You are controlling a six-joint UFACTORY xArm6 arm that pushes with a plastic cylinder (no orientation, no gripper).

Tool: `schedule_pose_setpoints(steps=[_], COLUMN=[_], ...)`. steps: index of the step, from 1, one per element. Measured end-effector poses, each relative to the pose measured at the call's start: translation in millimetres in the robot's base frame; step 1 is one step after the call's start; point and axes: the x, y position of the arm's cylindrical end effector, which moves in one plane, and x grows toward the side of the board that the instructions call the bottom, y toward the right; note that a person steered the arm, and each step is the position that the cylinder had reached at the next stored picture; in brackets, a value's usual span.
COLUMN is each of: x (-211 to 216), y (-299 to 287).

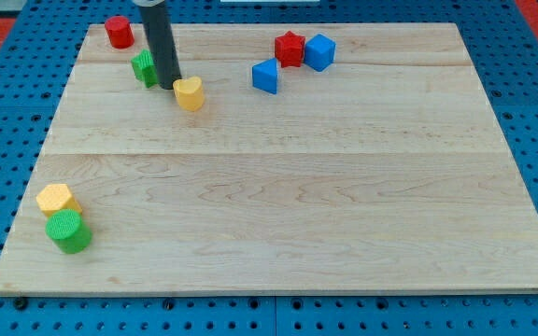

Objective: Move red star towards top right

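The red star (pixel 290 48) lies near the view's top, a little right of centre, touching a blue cube (pixel 319 52) on its right. A blue triangular block (pixel 265 77) lies just below and left of the star. My tip (pixel 168 86) is at the view's upper left, well left of the star. It stands between a green block (pixel 144 68) on its left and a yellow heart (pixel 189 94) on its right, close to both.
A red cylinder (pixel 118 32) stands at the top left corner. A yellow hexagonal block (pixel 56 199) and a green cylinder (pixel 68 231) sit together at the lower left. The wooden board (pixel 297 205) lies on a blue pegboard.
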Motion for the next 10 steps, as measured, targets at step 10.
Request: schedule_pose_setpoints(steps=[10], x=[-103], y=[154])
